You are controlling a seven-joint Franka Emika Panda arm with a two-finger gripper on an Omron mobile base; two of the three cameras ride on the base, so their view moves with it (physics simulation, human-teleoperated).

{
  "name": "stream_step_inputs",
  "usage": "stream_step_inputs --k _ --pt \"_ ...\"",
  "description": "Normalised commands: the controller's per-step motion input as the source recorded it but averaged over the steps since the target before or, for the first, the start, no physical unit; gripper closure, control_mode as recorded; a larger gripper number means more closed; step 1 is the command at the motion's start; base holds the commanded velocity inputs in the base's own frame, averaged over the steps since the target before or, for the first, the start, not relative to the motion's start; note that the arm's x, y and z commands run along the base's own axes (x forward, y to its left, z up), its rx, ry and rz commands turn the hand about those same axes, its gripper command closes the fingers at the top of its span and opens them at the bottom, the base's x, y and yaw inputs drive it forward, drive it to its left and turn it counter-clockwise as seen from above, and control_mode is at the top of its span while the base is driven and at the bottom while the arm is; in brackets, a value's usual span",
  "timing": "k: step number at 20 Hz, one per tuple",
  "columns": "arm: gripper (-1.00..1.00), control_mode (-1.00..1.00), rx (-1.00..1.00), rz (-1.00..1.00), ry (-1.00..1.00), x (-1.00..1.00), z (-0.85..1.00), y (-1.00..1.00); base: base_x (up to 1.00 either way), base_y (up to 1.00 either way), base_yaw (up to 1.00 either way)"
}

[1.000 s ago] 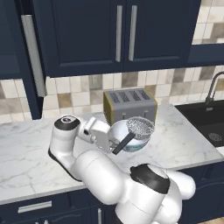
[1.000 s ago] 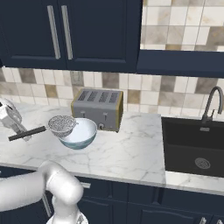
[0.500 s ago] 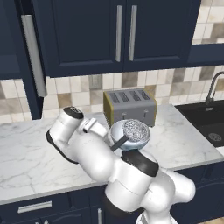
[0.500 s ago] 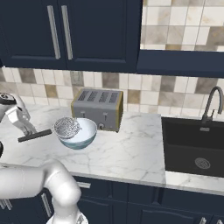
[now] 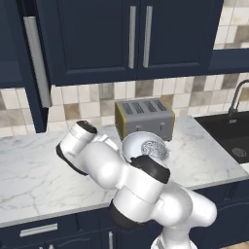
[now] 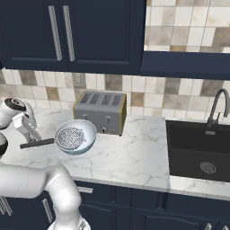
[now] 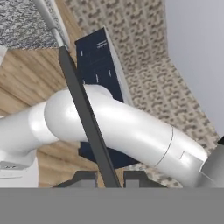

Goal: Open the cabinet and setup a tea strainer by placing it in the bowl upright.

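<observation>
Tipped toward the front, tea strainer [image 6: 70, 137], handle [image 6: 37, 143] leftward

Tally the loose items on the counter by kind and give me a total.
Toaster: 1
Bowl: 1
Tea strainer: 1, mesh basket over the bowl, handle in the gripper
Total: 3

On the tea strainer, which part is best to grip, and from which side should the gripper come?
Grip the long thin dark handle of the tea strainer, coming from the side away from the toaster. The handle sticks out past the rim of the bowl, and the gripper already closes on it there.
</observation>
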Motion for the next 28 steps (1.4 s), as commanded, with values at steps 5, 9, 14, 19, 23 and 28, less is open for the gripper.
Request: stream_step_inputs --k 5,9,14,19,23,28 --pt "1.00 -1.00 -0.03 -0.05 0.08 0.25 0.00 -0.08 0.00 0.00 0.00" --pt "1.00 -1.00 -0.06 0.00 0.00 0.32 0.02 -0.04 0.00 0.00 0.00" --pt "1.00 -1.00 -0.07 0.00 0.03 0.28 0.00 0.00 0.00 0.00 0.00" --pt "1.00 -1.00 -0.07 0.00 0.11 0.31 -0.09 0.01 0.00 0.00 0.00" --pt "1.00 -1.00 -0.02 0.00 0.11 0.27 -0.15 0.04 0.00 0.00 0.00" --pt "1.00 -1.00 0.00 0.00 0.01 0.06 -0.14 0.00 0.00 0.00 0.00"
